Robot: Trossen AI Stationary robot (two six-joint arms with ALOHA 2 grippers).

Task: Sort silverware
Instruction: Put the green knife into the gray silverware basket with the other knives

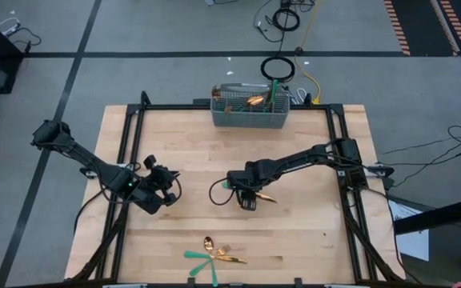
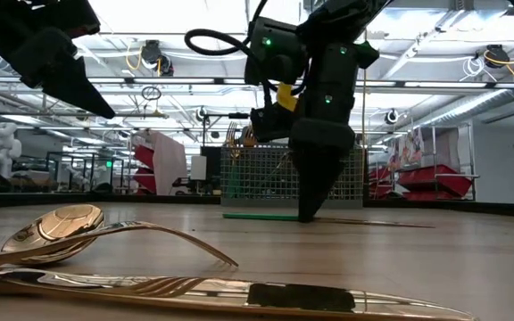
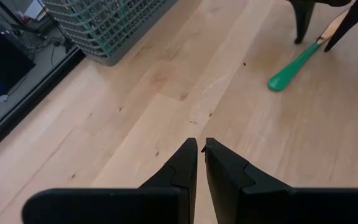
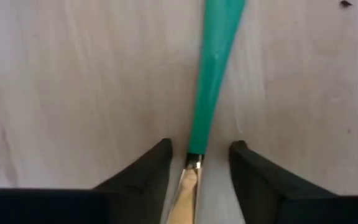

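The pale wooden bench (image 1: 294, 232) carries scattered silverware (image 1: 214, 258); the right hand (image 4: 199, 155) straddles a piece, open; the left hand (image 3: 201, 149) hovers closed.

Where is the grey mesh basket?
In the high view, the grey wire-mesh caddy sits at the table's far edge, centred, with some silverware inside.

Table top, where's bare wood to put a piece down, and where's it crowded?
Bare wood runs between the caddy and the right pincer, and along the table's right side. Crowded spots: the silverware pile at the near edge, the lone piece under the right pincer, and the left pincer.
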